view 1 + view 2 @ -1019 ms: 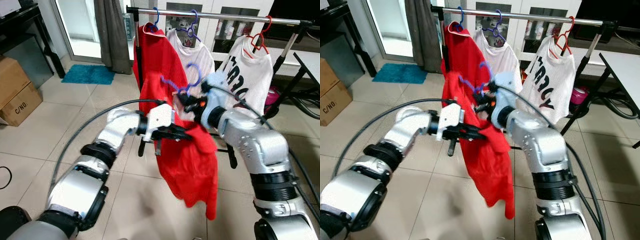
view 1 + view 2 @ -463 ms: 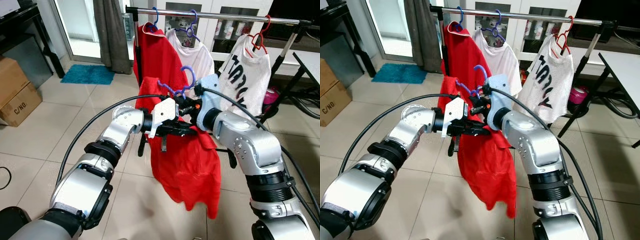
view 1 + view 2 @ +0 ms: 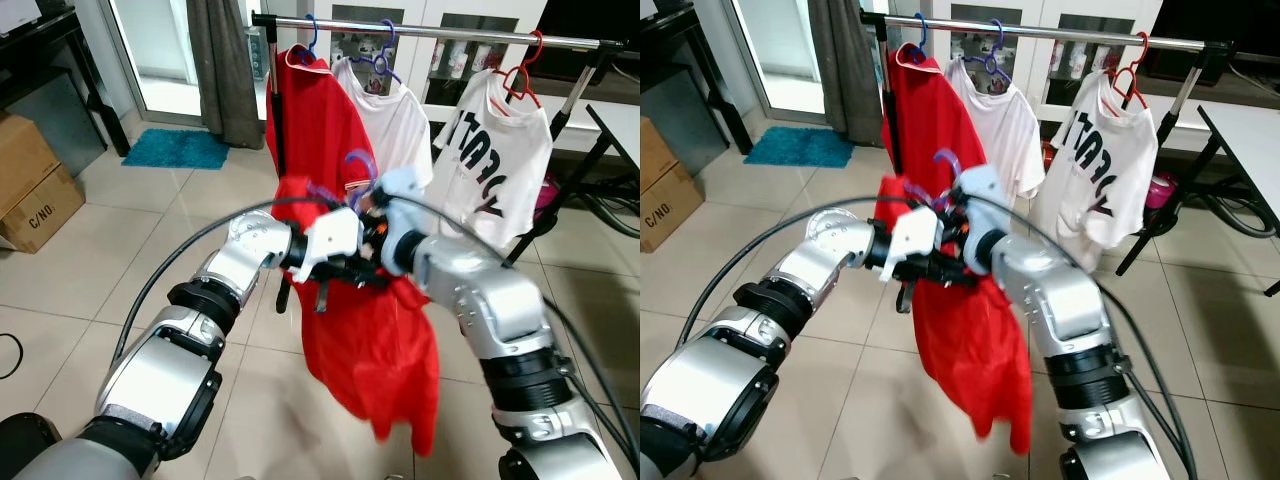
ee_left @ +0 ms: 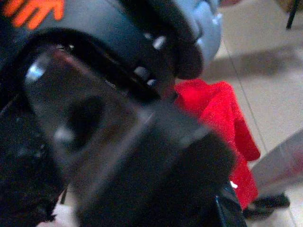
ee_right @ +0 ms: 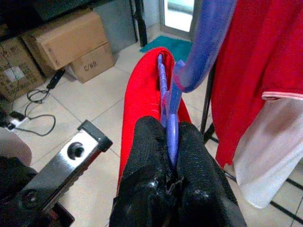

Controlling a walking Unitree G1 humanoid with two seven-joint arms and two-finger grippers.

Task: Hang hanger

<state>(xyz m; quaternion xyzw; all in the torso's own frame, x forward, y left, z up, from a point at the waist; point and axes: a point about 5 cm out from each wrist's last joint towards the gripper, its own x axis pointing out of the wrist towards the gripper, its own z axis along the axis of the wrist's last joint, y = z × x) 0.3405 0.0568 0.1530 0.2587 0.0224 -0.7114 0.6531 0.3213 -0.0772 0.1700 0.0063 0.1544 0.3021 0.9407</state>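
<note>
Hanger (image 5: 171, 101), purple, red shirt (image 3: 375, 340) draped on it, pinched at neck in right hand (image 5: 168, 156), clenched. Hook upward, well below rail (image 3: 450, 33), rail up and ahead. Left hand (image 3: 345, 272) beside right wrist; grip state unclear.

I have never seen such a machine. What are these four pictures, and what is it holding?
This is a humanoid robot with two silver arms. Two pictures come from cameras on its head, looking forward and down; the other two come from a camera on each wrist. The right end effector pinches the neck of a purple hanger between its black fingers; a red shirt hangs on it. The left end effector is beside it at the shirt, but its wrist picture is too blurred to show its fingers. Behind stands a clothes rail with three shirts already hanging, above a tiled floor.
</note>
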